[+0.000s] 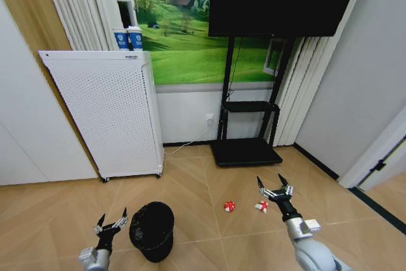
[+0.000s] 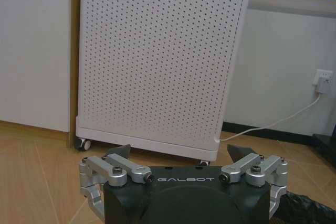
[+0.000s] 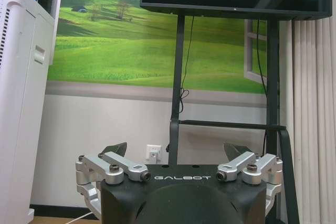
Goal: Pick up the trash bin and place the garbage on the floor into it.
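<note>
Standing on the floor beside the spread-open left gripper (image 1: 112,225), the trash bin (image 1: 152,230) looks light and stiff (probably bag-lined), best taken at its rim; the right gripper (image 1: 274,188), fingers also wide, hovers by two red-and-white wrappers (image 1: 229,205).

Both arms reach forward and low from the bottom edge of the head view, the left arm on the left, the right arm on the right and stretched farther ahead. The left hand (image 1: 112,221) points forward with its 2 dark fingers spread apart and nothing between them. The right hand (image 1: 272,186) is likewise spread wide and empty, its 2 fingertips angled up and outward above a silver wrist.
</note>
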